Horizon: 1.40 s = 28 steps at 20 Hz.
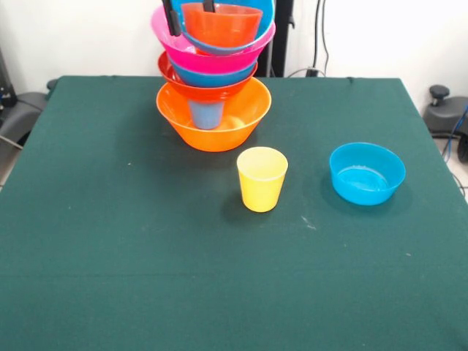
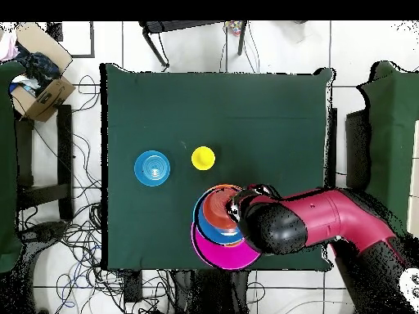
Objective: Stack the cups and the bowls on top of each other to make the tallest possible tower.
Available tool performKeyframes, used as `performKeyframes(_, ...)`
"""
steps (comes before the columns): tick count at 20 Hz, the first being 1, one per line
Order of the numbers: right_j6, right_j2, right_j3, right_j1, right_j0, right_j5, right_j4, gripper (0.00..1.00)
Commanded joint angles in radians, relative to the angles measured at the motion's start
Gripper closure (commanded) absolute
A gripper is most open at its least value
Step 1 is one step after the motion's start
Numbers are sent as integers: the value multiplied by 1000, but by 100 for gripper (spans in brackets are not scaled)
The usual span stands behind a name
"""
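Worktop (image 1: 146,278): green cloth; the tower (image 1: 213,80) stands near the far edge, about midway along it, with two loose pieces in front of it toward the middle.
Arm (image 2: 327,222): reaches over the tower from above and hides part of it in the overhead view.
Tower: big orange bowl (image 1: 213,121) at the base with a blue cup (image 1: 207,113) standing inside it; above that a red-orange bowl, a blue bowl, the pink bowl (image 1: 208,55), another blue bowl and a red-orange piece (image 1: 221,23) on top. The upper layers look tilted and shifted off the base's centre.
Blue bowl (image 1: 367,172): small, loose, upright, toward the right edge, well apart from the tower.
Yellow cup (image 1: 262,178): loose, upright, just in front of the tower, between it and the worktop's middle.
Fingers (image 1: 190,14): two dark tips straddle the rim of the top red-orange piece, one outside its left wall and one inside; whether they clamp it or stand slack I cannot tell.
Step in hand: probably taking hold of the top piece to lift it off.
Doing it well: close on the rim without pushing the stack, make sure the grip is firm, then lift vertically, since any sideways drag may topple the leaning upper bowls.
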Motion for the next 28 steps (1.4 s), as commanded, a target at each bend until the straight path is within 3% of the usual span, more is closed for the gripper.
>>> performKeyframes(1, -63, 21, 41, 65, 17, -14, 9, 0)
performKeyframes(16, -80, 44, 48, 41, -1, 14, 38, 0)
performKeyframes(28, -98, 25, 19, 80, 4, 13, 10, 0)
